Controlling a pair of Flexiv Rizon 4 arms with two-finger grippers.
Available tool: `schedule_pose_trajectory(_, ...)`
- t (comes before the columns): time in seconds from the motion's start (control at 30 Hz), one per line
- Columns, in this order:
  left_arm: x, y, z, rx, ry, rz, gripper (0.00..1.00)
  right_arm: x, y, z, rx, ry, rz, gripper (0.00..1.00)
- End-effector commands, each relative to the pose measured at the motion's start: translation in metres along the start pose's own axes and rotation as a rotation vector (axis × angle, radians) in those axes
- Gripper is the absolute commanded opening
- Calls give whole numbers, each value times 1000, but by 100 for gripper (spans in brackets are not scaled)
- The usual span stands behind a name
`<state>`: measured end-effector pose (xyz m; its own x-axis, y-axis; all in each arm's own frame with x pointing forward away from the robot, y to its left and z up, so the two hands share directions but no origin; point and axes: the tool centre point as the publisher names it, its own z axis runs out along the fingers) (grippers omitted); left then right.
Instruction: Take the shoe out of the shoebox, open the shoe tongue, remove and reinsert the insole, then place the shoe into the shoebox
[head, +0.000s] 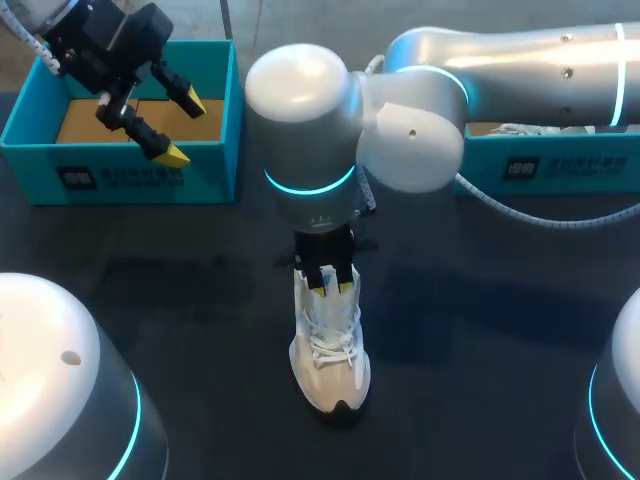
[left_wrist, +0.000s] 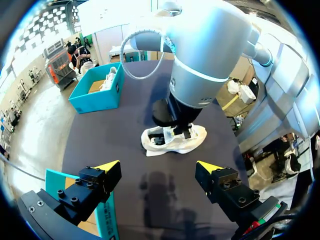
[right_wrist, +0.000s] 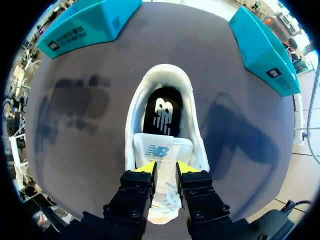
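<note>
Dark tabletop (head: 200, 300) all around shoe (head: 330, 355)

Robot lab, test bench: I work at a dark table (head: 150, 300), my left arm (head: 95, 45) coming in at 10 o'clock and my right arm (head: 520, 60), silver with a glowing blue ring, at 2. A teal shoebox (head: 120, 165) stands at 11 o'clock, a second shoebox (head: 540, 165) at 2, and a white shoe (head: 330, 360) at centre.
</note>
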<state>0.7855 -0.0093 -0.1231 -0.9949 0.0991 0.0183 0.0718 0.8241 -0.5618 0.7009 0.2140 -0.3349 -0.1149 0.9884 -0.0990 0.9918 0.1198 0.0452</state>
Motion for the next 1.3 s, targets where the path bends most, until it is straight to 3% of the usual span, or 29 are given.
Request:
schedule_pose_trajectory(0.03, -1, 0, 0, -2, 1, 0, 100, 4, 4, 7, 5, -1, -3, 26)
schedule_pose_trajectory(0.23, -1, 0, 0, -2, 1, 0, 100, 7, 8, 19, 24, 13, -11, 28)
schedule_pose_trajectory(0.4, -1, 0, 0, -2, 1, 0, 100, -2, 8, 1, -48, -22, -44, 31)
schedule_pose_trajectory(0.5, -1, 0, 0, -2, 1, 0, 100, -5, 12, -11, -101, -50, -141, 40)
schedule_pose_trajectory(0.73, -1, 0, 0, -2, 1, 0, 100, -6, 26, -30, -169, -50, -354, 48)
schedule_pose_trajectory(1.13, -1, 0, 0, -2, 1, 0, 100, -14, 74, -36, -193, -126, -861, 50)
schedule_pose_trajectory(1.3, -1, 0, 0, -2, 1, 0, 100, -25, 87, -32, -194, -157, -978, 68)
